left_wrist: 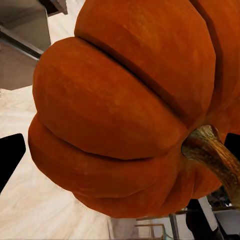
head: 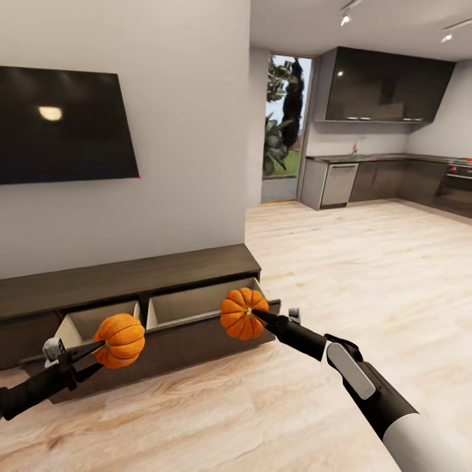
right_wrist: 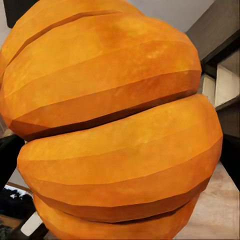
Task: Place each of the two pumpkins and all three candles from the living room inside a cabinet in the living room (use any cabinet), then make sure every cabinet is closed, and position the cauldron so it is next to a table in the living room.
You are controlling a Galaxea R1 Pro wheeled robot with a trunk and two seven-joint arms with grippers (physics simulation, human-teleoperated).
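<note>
Right arm: white and black forearm in the lower right of the head view, reaching up-left to the right gripper point(head: 257, 316).
Right gripper: fingers clamped on the right pumpkin point(head: 244, 313), which sits at their tips, just right of centre in the frame.
Right pumpkin, wrist view: orange ribbed body point(right_wrist: 117, 125) pressed close against the camera, with a dark cabinet edge at the upper right of that frame.
Left gripper point(head: 93, 349): at the lower left of the head view, fingers clamped on the left pumpkin point(head: 120, 339).
Left pumpkin, wrist view: body point(left_wrist: 125, 100) hard against the lens, its brown stem point(left_wrist: 212, 155) at the right edge, a black finger point(left_wrist: 9, 157) showing at the left edge.
Cabinet point(head: 131, 275): long, low, dark wood unit under the television point(head: 62, 124), standing on the pale wood floor point(head: 341, 275).
Drawers: two stand pulled out, the left drawer point(head: 85, 321) and the right drawer point(head: 196, 303), both showing pale interiors.
Key relation: each pumpkin hangs in front of its own drawer, overlapping the front lip in the picture; the left one by the left drawer, the right one at the right drawer's outer corner.
Coming move, as I judge it: each arm must carry its pumpkin forward over the lip and into the drawer behind it.
Nearer arm: cannot tell which pumpkin is closer to its opening.
Kitchen point(head: 387, 164): upper right, well apart from the work.
</note>
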